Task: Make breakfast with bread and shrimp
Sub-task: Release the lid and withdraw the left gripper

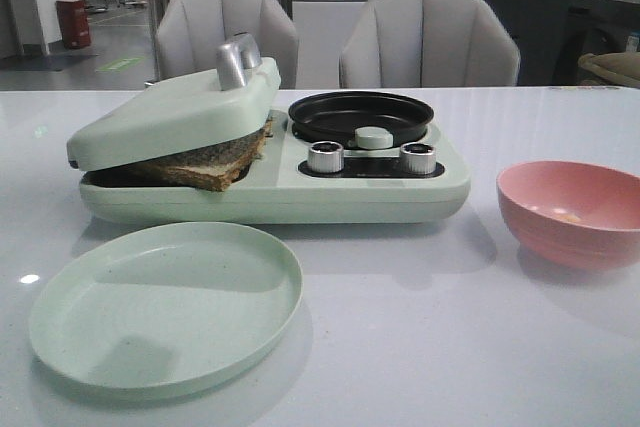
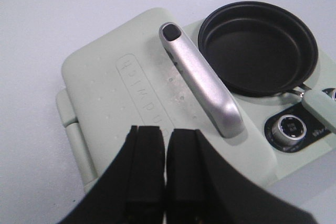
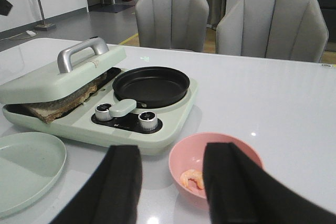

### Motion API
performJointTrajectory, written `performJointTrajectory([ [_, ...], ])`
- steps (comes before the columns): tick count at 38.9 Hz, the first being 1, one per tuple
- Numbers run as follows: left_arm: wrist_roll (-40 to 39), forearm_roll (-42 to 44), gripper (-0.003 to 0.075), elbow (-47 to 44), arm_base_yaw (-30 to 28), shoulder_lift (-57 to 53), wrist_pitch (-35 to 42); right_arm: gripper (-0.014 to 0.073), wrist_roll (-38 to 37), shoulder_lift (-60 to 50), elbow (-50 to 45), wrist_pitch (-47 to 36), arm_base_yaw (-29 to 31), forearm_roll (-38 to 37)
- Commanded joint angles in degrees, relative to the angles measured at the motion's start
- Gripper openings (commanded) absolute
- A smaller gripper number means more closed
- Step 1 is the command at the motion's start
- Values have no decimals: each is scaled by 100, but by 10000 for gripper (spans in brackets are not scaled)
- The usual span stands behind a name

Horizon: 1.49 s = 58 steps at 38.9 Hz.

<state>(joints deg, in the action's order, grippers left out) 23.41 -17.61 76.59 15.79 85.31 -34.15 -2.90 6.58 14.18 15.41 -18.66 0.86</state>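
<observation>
Mint-green plastic dominates the front view: a breakfast maker [image 1: 275, 172] sits at centre left on the white bench [image 1: 450, 347], its hinged lid [image 1: 175, 112] propped ajar on the bread [image 1: 210, 162] sandwiched beneath. A black pan [image 1: 360, 115] rests on its right half, behind two silver knobs [image 1: 325, 157]. An empty green plate [image 1: 165, 307] lies at lower left, a pink bowl [image 1: 570, 209] at right.

From the left wrist view, the left hand [image 2: 165, 166] hangs above the lid near its silver handle [image 2: 202, 80], fingers slightly apart and gripping nothing.

From the right wrist view, the right hand [image 3: 170, 182] has its fingers partly open over the bowl, where the shrimp [image 3: 192, 178] lies; it looks untouched, though the fingertips are cropped.
</observation>
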Motion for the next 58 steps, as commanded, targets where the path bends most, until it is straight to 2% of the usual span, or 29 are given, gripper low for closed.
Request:
performJointTrajectory([
  [1,-59,236,117,14,17,-682,86,395,8,55,158,-506,22,-12],
  [12,-377,850,117,-1130,17,-2187,207,395,8,55,158,-506,22,-12],
  [28,-377,864,117,-3357,17,-4601,751,395,8,55,158,-506,22,-12],
  [39,-474,953,117,-4600,17,-6386,727,395,8,55,158,-506,22,-12],
  [49,-937,1000,117,-5365,7,-7727,557,395,8,55,158,-506,22,-12],
  [58,-937,1000,117,-5530,7,-7994,664,395,8,55,165,-506,22,-12],
])
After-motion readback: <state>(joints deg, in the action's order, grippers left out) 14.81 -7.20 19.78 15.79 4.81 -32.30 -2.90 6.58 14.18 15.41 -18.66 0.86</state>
